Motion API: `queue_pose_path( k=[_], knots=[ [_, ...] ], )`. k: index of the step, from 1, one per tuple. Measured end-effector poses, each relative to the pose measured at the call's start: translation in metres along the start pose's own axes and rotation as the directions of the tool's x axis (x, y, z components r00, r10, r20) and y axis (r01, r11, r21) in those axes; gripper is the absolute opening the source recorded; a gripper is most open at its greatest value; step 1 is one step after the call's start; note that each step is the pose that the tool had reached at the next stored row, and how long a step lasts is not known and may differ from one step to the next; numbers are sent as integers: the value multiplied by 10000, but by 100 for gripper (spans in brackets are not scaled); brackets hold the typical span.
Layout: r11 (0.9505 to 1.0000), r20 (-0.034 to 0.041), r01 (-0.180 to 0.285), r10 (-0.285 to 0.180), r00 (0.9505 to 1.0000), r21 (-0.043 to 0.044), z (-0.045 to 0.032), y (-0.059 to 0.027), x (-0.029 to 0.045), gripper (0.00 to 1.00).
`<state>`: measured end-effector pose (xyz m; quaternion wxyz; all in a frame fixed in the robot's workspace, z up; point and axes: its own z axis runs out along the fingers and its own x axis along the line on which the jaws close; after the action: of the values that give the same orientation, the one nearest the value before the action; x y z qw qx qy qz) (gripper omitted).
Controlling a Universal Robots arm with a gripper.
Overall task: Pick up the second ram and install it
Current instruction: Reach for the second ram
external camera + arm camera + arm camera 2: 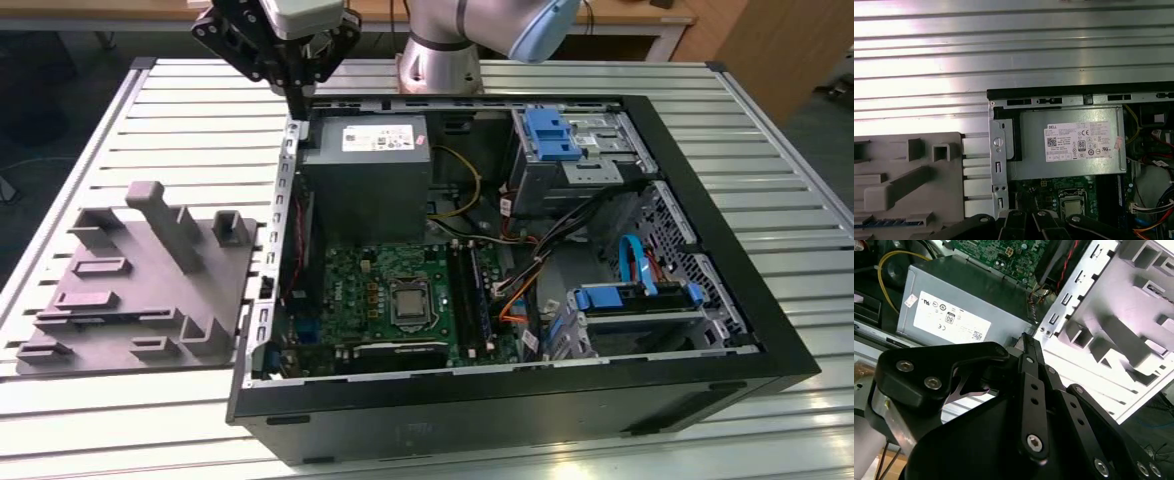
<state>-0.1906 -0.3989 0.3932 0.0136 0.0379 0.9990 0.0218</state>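
Now the gripper (pixel 295 94) hangs clenched, holding nothing, above the case's (pixel 467 420) corner by the power supply (pixel 363 165), tray (pixel 134 290) nearby.

An open black computer case (pixel 507 410) is lying on the slatted metal table (pixel 160 420), showing a grey power supply (pixel 363 165) next to a green motherboard (pixel 387 290), while a grey moulded tray (pixel 134 290) with upright posts is sitting just beside it at the exterior view's left.

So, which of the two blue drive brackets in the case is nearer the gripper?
The blue bracket level with the grey power supply, at the gripper's end; the other lies at the case's opposite end.
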Motion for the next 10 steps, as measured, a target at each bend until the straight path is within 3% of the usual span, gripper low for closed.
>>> queue_pose_path(
  k=[10],
  knots=[
    [10000,5,1,-1,10000,0,-5,-13,174,10]
  ],
)
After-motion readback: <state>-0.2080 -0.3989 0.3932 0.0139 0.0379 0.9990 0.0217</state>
